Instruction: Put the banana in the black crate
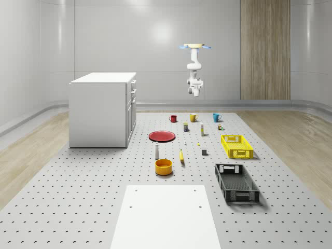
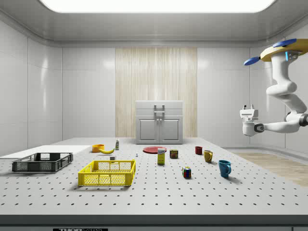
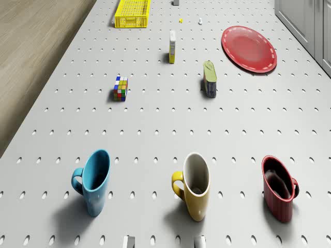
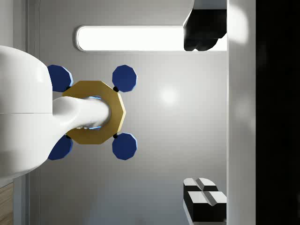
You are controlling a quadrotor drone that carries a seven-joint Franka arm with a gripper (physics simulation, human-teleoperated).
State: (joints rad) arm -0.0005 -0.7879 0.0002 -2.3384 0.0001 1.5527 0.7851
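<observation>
Left to right across the whole-scene view: the white cabinet [image 1: 102, 109] stands at the left of the perforated table [image 1: 78, 207], then the red plate [image 1: 162, 136], a small white bottle [image 1: 157, 151] and the orange bowl [image 1: 163, 166] in front of it. Just right of the bowl lies the banana [image 1: 181, 155], flat on the table, nothing touching it. Behind it sit the red mug [image 1: 173, 119], yellow mug [image 1: 193, 118] and blue mug [image 1: 216, 117], and high above the yellow one hovers the drone [image 1: 195, 46], arm folded under it, the gripper [image 1: 195, 92] well up in the air. Further right, the yellow crate [image 1: 236, 146], and nearer the camera the black crate [image 1: 236, 182], nothing in it. In the wrist view the fingers [image 4: 204, 199] are spread wide with nothing between them, the camera looking up at the drone's own rotors. So this is the very opening: the approach has not begun. The next move, I'd say, calls for carrying the drone across the mugs to a spot over the banana, swinging the wrist to point down, lining the fingers across the fruit's narrow width, then descending.
</observation>
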